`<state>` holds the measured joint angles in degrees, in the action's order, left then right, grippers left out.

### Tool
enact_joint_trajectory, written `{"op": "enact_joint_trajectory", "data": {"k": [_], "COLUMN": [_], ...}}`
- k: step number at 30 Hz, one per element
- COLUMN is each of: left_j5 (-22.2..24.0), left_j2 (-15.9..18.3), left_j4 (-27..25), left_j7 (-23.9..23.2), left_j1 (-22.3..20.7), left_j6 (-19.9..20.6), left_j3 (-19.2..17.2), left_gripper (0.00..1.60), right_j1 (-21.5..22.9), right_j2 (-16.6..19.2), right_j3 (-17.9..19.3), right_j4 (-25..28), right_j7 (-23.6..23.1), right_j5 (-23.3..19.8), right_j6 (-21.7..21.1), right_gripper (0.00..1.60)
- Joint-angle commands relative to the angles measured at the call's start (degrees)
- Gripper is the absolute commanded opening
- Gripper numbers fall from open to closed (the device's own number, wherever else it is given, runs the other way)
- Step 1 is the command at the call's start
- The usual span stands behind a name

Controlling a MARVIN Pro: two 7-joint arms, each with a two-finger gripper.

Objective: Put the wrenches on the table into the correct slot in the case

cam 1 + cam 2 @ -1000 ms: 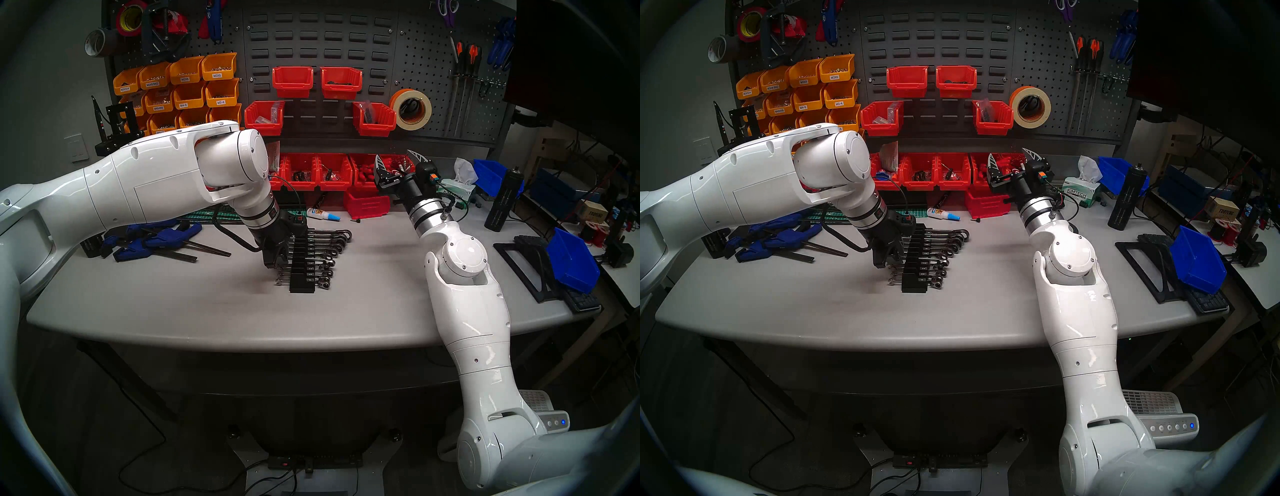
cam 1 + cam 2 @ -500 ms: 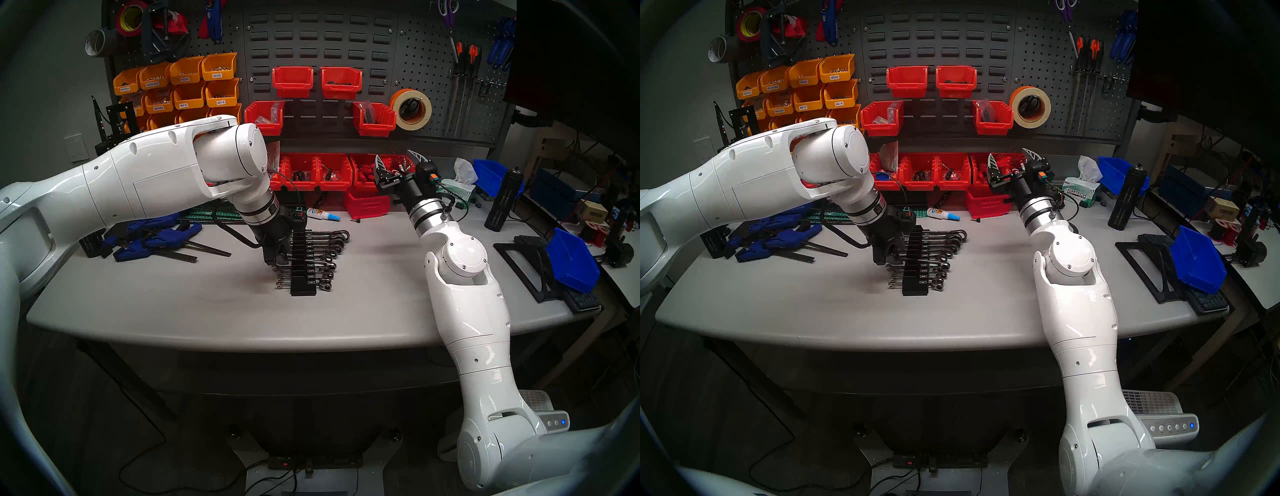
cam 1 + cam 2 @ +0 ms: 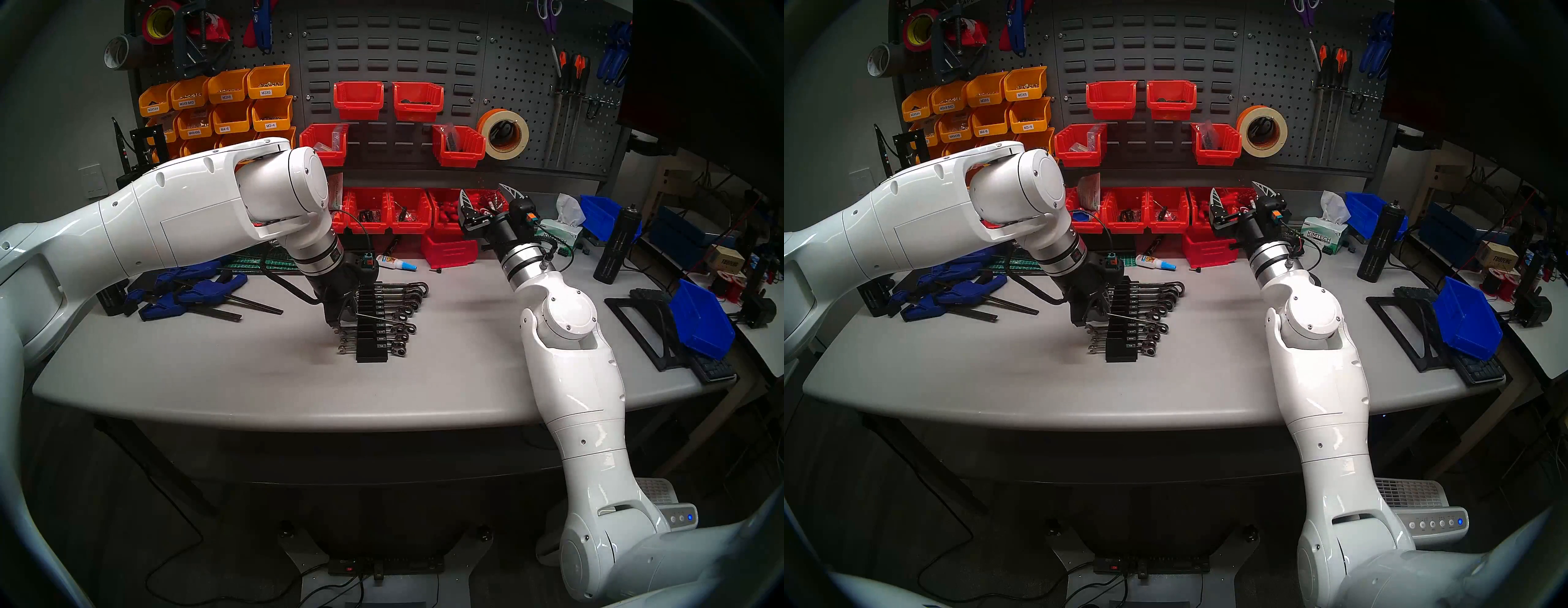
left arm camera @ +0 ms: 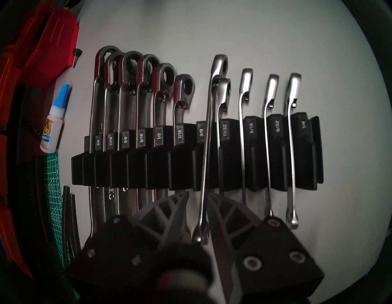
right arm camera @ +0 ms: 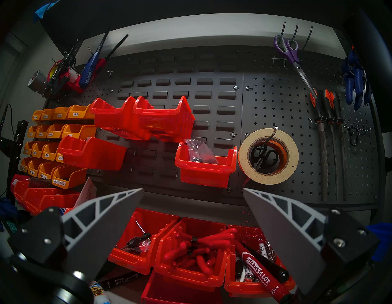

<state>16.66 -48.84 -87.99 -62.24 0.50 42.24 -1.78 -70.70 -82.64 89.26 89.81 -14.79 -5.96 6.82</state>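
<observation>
The black stepped case stands mid-table with several chrome wrenches in its labelled slots. One slim wrench lies slanted across the case top at the 3/8 label, and its ring end rests on the neighbouring wrench's ring. Its open-jaw end sits between the fingers of my left gripper, which stand apart around it. My right gripper hangs open and empty over the red bins at the back.
Blue clamps lie at the table's left. A glue bottle and red bins sit just behind the case. A blue bin and a black frame occupy the right end.
The left gripper rose slightly, opened and closed again. The wrench, level with the row a second ago, now slants over the case with its ring end farther right. The right arm has not moved.
</observation>
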Motion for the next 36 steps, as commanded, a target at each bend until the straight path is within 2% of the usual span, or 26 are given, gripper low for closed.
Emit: {"op": "enact_joint_trajectory", "data": {"k": [1,23,36], "left_j5": [-0.6,0.0,-0.3], "left_j2": [0.4,3.9,3.9], "left_j4": [0.6,-1.2,1.3], "left_j7": [0.1,-1.0,-0.6], "left_j1": [-2.4,-2.3,-1.8], "left_j6": [0.0,-0.2,-1.6], "left_j3": [-1.2,-1.3,-1.2], "left_gripper": [0.76,0.79,0.78], "right_j1": [1.7,1.7,1.7], "right_j2": [0.0,0.0,0.0], "right_j3": [-0.1,-0.1,-0.1], "right_j4": [1.9,1.9,1.9], "right_j7": [-0.1,-0.1,-0.1], "right_j5": [0.0,0.0,0.0], "right_j6": [0.4,0.4,0.4], "right_gripper": [1.60,1.60,1.60]}}
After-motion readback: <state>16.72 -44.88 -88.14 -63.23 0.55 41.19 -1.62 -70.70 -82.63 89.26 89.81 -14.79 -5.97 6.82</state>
